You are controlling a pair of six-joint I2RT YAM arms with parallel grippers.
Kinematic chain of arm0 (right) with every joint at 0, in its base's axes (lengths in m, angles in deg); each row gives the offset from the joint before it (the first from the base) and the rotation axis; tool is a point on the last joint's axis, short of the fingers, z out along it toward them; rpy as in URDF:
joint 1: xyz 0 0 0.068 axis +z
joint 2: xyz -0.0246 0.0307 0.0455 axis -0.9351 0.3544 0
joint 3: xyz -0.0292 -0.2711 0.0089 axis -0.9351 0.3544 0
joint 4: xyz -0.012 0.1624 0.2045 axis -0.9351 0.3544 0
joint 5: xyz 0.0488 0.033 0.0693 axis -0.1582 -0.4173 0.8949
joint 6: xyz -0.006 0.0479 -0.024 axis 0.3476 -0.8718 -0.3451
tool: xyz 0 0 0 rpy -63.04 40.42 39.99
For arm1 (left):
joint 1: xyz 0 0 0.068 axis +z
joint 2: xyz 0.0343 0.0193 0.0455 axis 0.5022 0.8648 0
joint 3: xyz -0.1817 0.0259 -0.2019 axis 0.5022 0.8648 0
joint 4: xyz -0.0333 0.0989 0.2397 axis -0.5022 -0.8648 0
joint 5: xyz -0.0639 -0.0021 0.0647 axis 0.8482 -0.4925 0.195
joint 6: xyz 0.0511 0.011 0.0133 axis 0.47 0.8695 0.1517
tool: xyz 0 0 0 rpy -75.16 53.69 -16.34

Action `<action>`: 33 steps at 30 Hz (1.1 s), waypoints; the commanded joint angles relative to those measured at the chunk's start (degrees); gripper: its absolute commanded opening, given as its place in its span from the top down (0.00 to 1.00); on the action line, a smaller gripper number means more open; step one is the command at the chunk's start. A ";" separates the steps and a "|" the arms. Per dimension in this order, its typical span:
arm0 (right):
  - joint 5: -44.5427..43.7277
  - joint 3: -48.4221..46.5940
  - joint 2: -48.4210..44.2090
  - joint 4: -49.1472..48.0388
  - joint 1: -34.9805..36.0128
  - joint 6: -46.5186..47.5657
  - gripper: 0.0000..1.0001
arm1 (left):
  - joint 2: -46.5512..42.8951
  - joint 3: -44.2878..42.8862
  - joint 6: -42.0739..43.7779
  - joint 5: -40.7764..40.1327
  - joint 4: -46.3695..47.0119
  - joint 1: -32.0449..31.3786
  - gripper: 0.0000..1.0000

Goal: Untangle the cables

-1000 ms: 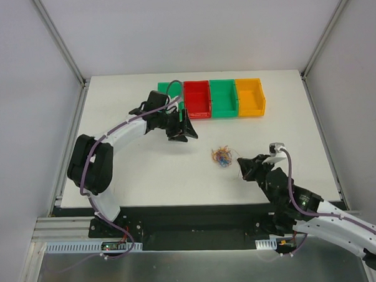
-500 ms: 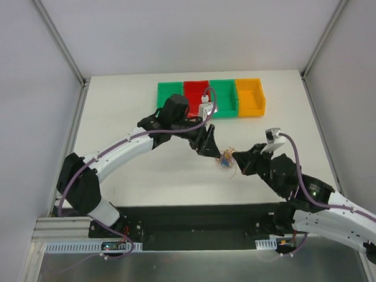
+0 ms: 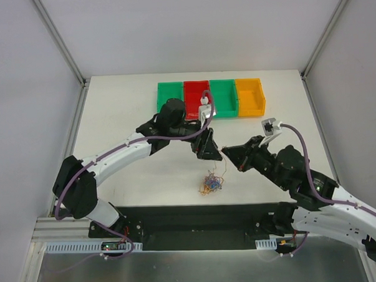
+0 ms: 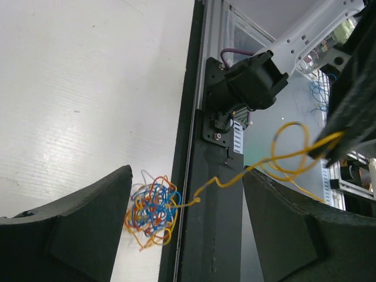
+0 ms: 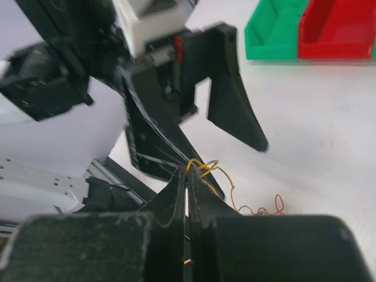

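Observation:
The cables [image 3: 210, 182] are a small tangle of orange, blue and red wires, seen over the table's front edge. My right gripper [image 3: 224, 153] is shut on one orange wire [image 5: 202, 167], and the tangle trails from that wire lower down. In the left wrist view the tangle [image 4: 151, 212] lies between my fingers, and the orange wire [image 4: 258, 167] runs up to the right gripper's tip [image 4: 329, 144]. My left gripper [image 3: 210, 151] is open and empty, right beside the right gripper's tip. Its fingers [image 5: 235, 106] show in the right wrist view.
Four bins stand in a row at the back: green [image 3: 169, 92], red [image 3: 197, 98], green [image 3: 223, 97] and orange [image 3: 250, 96]. The black frame rail [image 3: 197, 212] runs along the table's front edge, under the tangle.
My right gripper has closed on an orange wire and pulled up and back. The tangle has shifted toward the front edge, and the left gripper has moved in beside it.

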 commanded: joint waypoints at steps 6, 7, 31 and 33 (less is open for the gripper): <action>4.16 -11.35 4.75 -10.71 0.20 0.01 0.99 | 3.23 3.62 -0.47 -2.55 6.87 -4.00 0.39; 4.25 -13.10 5.19 -10.97 0.20 0.01 0.99 | 4.72 1.96 0.23 -5.27 2.83 -3.91 0.46; -5.77 -44.22 12.31 -1.92 0.20 15.37 0.99 | 17.39 -5.44 -9.34 -14.89 -15.75 12.35 0.65; -6.03 -48.43 14.59 -0.70 0.29 17.40 0.99 | 18.70 -5.79 -9.52 -13.56 -15.84 12.96 0.65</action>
